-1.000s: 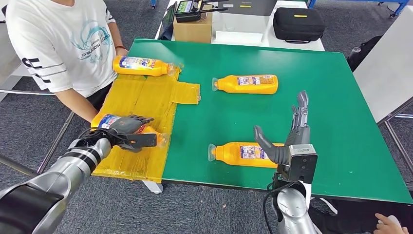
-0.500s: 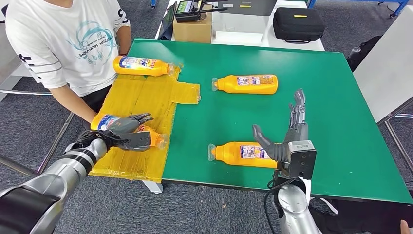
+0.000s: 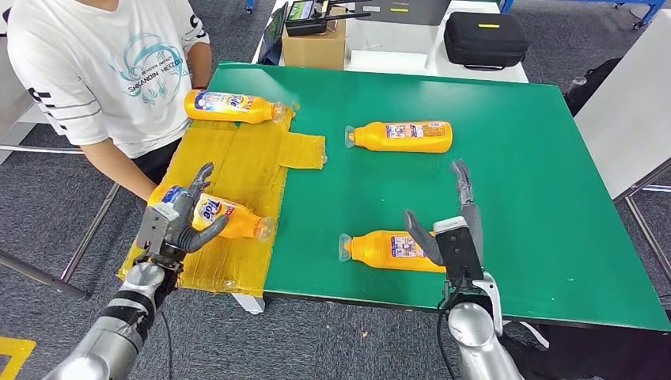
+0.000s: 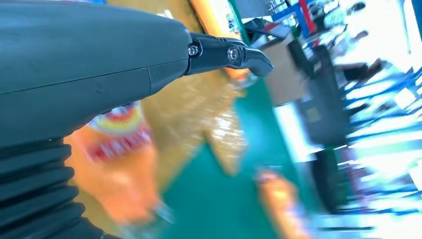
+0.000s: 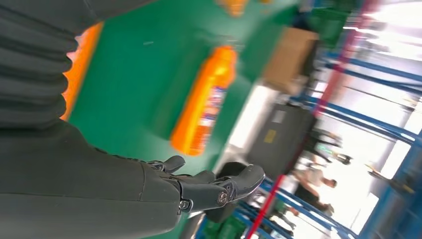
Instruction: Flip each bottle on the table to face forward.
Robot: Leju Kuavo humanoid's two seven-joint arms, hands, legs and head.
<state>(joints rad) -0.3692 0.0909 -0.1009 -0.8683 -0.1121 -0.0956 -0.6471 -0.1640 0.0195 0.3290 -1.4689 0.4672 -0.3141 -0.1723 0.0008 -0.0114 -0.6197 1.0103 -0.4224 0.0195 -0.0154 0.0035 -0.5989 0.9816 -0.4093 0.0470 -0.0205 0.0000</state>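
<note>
The left hand stands at the near left corner of the yellow mat, fingers spread and raised, holding nothing. The near-left bottle lies on the mat just beyond and well below those fingers, not touching them. Its long axis runs left to right with a slight slope, base toward the person, cap toward the green table. A printed label faces up. The far-left bottle lies at the mat's far edge, well apart from both hands, axis left to right, cap pointing right. The centre bottle lies on the green surface, axis left to right, cap pointing left, between the two arms in reach but nearer the right. The near bottle lies close to the table's front edge, axis left to right, cap pointing left; its base end is hidden behind the right hand. That hand stands upright with thumb apart from the long fingers, holding nothing, and appears to bracket the bottle's base end. Judgement: the near bottle is the right hand's closest target, and the grasp direction crosses the bottle's long axis. Both wrist views are blurred and add only that the fingers are extended.
</note>
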